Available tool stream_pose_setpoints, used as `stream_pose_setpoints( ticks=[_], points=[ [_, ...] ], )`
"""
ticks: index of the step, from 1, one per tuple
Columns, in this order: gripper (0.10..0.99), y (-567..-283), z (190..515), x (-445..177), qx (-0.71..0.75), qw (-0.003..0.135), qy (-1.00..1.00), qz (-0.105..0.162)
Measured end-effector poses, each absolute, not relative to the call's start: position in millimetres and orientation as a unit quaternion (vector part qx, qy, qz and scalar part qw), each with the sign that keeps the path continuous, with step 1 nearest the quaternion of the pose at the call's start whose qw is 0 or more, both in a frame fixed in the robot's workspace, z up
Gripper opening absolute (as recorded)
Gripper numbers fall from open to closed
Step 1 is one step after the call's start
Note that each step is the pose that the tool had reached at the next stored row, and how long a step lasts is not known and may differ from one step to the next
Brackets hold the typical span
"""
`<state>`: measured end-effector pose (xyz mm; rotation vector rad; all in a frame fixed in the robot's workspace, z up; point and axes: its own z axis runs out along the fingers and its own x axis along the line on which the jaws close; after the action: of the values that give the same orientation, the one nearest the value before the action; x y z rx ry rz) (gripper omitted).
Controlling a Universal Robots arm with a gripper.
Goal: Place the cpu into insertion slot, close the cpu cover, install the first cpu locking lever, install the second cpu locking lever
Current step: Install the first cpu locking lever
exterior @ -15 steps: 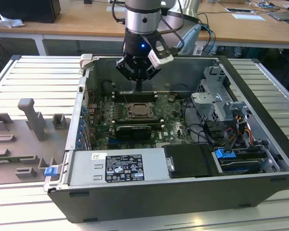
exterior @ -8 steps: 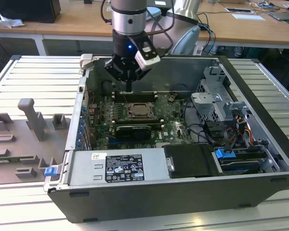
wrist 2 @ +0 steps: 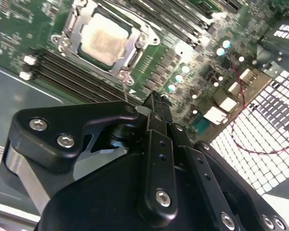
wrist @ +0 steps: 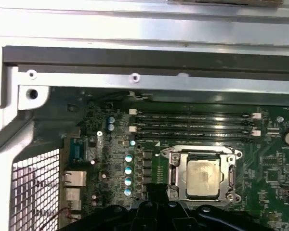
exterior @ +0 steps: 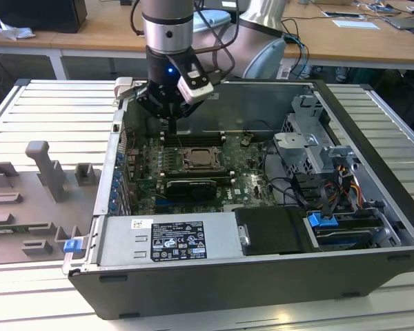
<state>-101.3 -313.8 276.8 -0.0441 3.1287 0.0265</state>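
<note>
Cpu (wrist: 202, 177) sits in slot (wrist: 202, 157), cover (wrist: 231, 175) down over it. Hand (wrist 2: 154, 96) clenched, empty, tips just beside a thin lever (wrist 2: 125, 91) at the socket corner. Judged: lever work; press down and sideways, clear of capacitors (wrist: 128, 169). Case (exterior: 262, 276) open on slatted metal tabletop (exterior: 55, 117); wooden desks (exterior: 345, 41) behind.

A robotics lab: an opened computer case (exterior: 214, 289) sits on a slatted aluminium surface (exterior: 55, 117), with wooden desks (exterior: 103, 31) behind.
</note>
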Motion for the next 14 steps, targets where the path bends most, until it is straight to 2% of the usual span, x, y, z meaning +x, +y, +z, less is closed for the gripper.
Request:
stream_pose_setpoints(
  ticks=[7,14],
  points=[
    [0.106,-312.2,264.8,-111.3,-0.014,0.006,1.0,0.009],
    [0.106,-297.8,260.0,-111.4,-0.014,0.006,1.0,0.01]
  ],
)
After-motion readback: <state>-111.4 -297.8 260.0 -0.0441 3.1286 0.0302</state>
